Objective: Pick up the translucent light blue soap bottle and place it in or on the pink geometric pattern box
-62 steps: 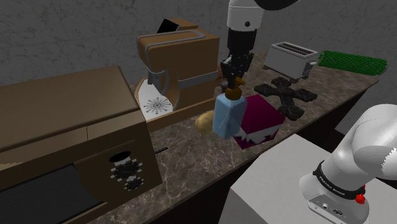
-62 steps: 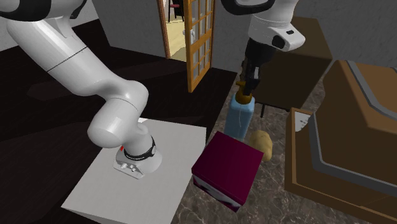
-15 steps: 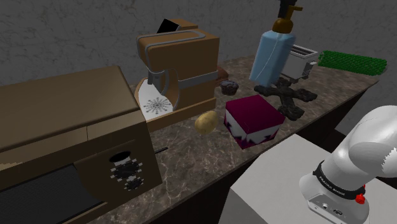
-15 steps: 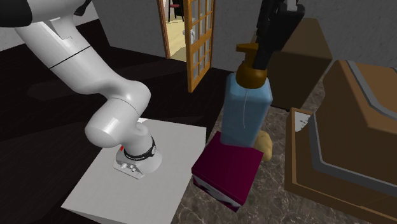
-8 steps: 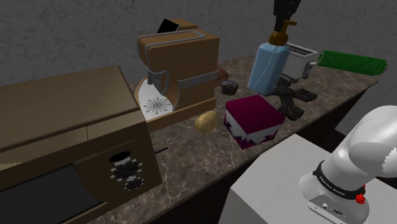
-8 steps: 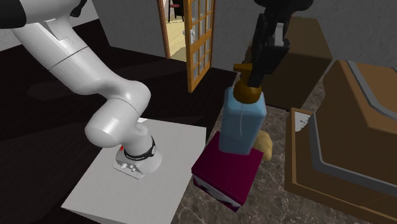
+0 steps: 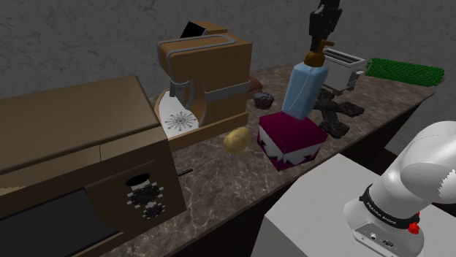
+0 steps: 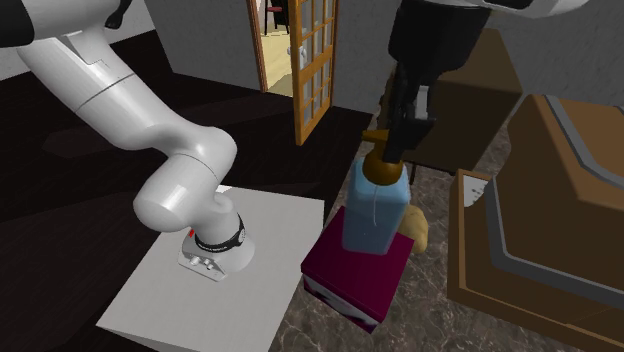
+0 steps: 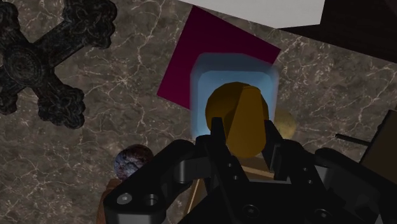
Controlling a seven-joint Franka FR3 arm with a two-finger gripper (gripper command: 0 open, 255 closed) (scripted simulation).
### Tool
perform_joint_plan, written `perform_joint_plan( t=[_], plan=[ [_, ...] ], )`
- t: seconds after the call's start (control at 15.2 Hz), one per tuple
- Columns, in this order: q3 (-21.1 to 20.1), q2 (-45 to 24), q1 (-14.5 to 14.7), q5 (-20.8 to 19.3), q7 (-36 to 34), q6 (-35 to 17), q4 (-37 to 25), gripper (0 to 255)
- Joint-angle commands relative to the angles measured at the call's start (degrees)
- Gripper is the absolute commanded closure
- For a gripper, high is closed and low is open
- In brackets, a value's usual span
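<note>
The translucent light blue soap bottle [image 7: 302, 89] with an amber pump top hangs upright over the dark pink box [image 7: 292, 137] on the marble counter. Its base is still a little above the box's top [image 8: 360, 265]. My black gripper [image 7: 319, 42] is above the bottle, shut on its amber pump. In the wrist view my gripper [image 9: 245, 143] clasps the pump, with one fingertip [image 9: 218, 137] on each side. The blue bottle body [image 9: 202, 83] shows below it over the pink box [image 9: 213, 51]. In the second exterior view the bottle [image 8: 375, 212] shows against the box's far half.
A black cross-shaped trivet [image 7: 335, 109] lies just behind the box, with a toaster [image 7: 340, 67] and a green mat [image 7: 405, 71] beyond. A yellowish potato [image 7: 237, 140], a small dark ball [image 7: 264, 101], a brown stand mixer [image 7: 204, 66] and a brown oven [image 7: 73, 160] sit toward the shoulder view's left.
The gripper has raised the bottle and moved it over the box's top. Four seconds ago it held the bottle low, beside the box.
</note>
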State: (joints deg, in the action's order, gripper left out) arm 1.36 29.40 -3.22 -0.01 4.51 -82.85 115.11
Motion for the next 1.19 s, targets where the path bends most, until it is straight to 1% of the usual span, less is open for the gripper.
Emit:
perform_joint_plan(
  t=[0.0,0.59,1.12],
  plan=[
    [0.0,0.6,0.0,0.0,0.0,-1.6,2.1,255],
    [0.0,2.3,-0.1,-0.1,0.0,-8.6,10.8,255],
    [0.0,2.3,-0.1,-0.1,0.0,-8.6,10.8,255]
  ],
)
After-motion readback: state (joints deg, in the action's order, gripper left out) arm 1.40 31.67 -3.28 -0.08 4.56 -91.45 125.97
